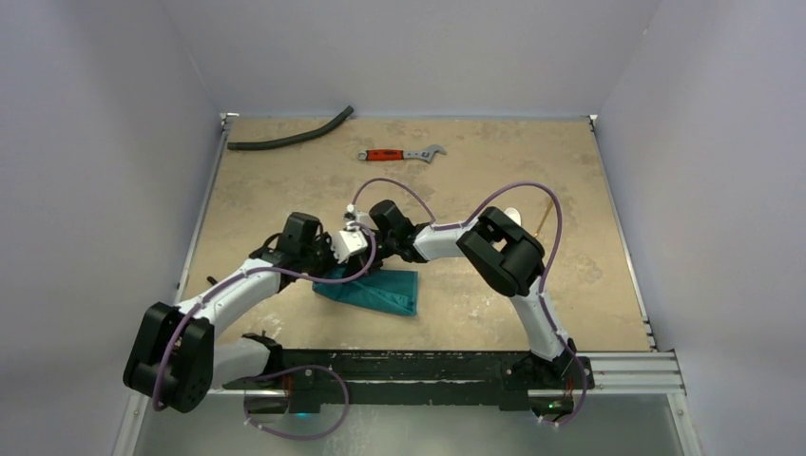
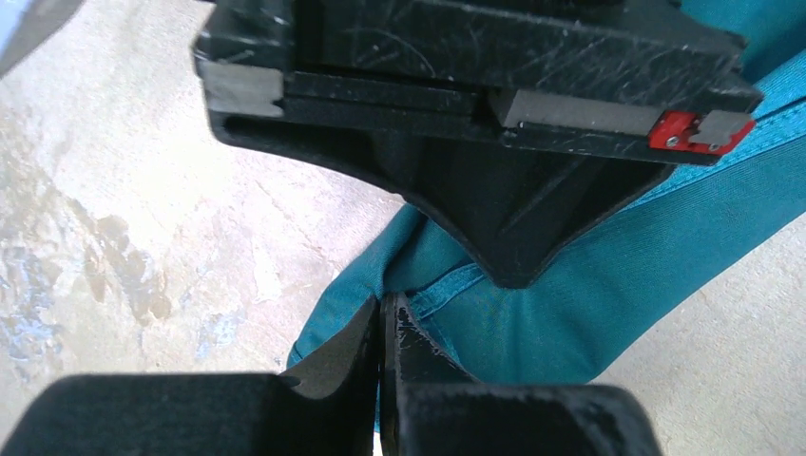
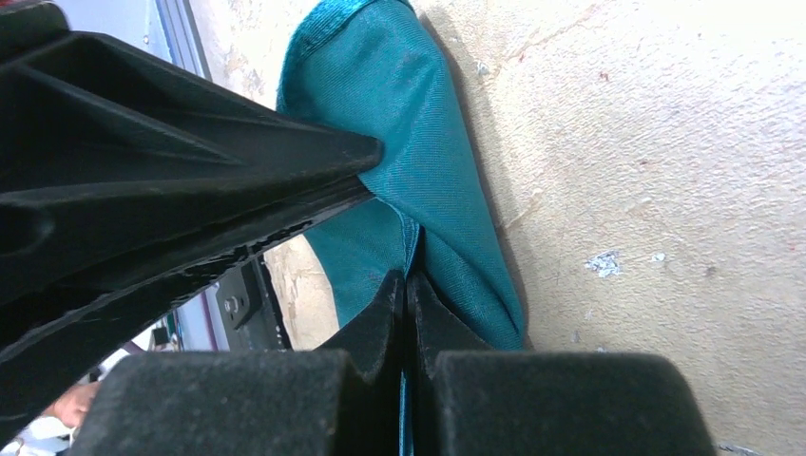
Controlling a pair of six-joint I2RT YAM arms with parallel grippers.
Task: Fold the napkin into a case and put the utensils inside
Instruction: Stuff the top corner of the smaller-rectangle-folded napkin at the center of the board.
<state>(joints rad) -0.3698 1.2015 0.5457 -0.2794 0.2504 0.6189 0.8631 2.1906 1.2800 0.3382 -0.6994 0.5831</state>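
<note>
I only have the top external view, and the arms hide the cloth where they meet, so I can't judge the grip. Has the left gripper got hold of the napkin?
Observer: Yes. In the left wrist view the left gripper is shut, pinching a bunched edge of the napkin.
Operator: And the right one?
Observer: The right gripper is shut on the napkin too, with teal cloth showing between its fingers.
Operator: How far apart are the two grips?
Observer: Close. The left wrist view shows the right gripper's tip on the cloth just beyond the left fingertips.
</note>
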